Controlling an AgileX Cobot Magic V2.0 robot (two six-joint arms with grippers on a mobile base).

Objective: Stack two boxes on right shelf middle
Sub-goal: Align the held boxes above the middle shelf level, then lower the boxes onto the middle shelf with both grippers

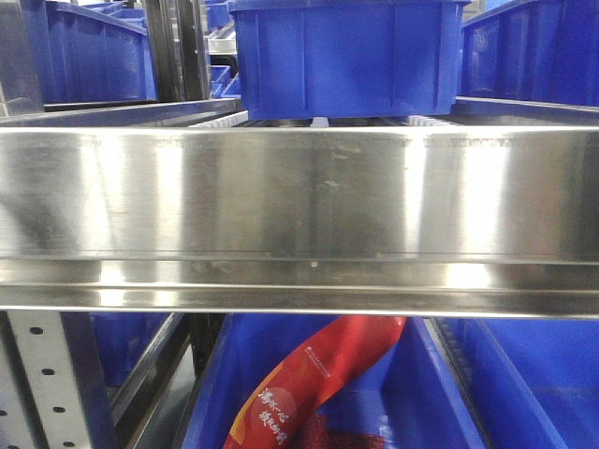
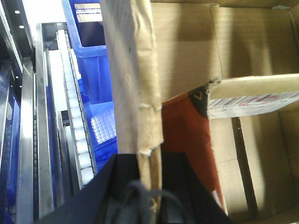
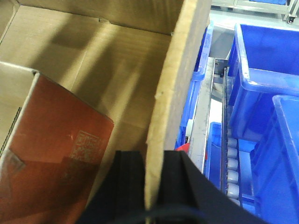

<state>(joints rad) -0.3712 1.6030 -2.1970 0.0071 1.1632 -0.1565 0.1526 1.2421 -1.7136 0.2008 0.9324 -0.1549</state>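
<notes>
while the front cam shows only the shiny stainless-steel shelf lip w/ blue plastic bins above and below it, both wrists show the grip. left gripper: black jaws pinched on the taped left wall of the big open brown cardboard box, wall running up from between the pads. outboard of the jaws sit a white roller track and a blue bin; inboard, down in the box, a red-faced carton and a smaller cardboard box w/ a barcode label. right gripper: jaws clamped on the box's right wall, red carton inboard, blue bins and rollers outboard. box hangs between the arms, by my read not yet seated. to do it well: keep both pinches level, move arms in sync so thin walls don't tear or fold, clear the lip before lowering; whether 2nd box waits below, can't tell.
</notes>
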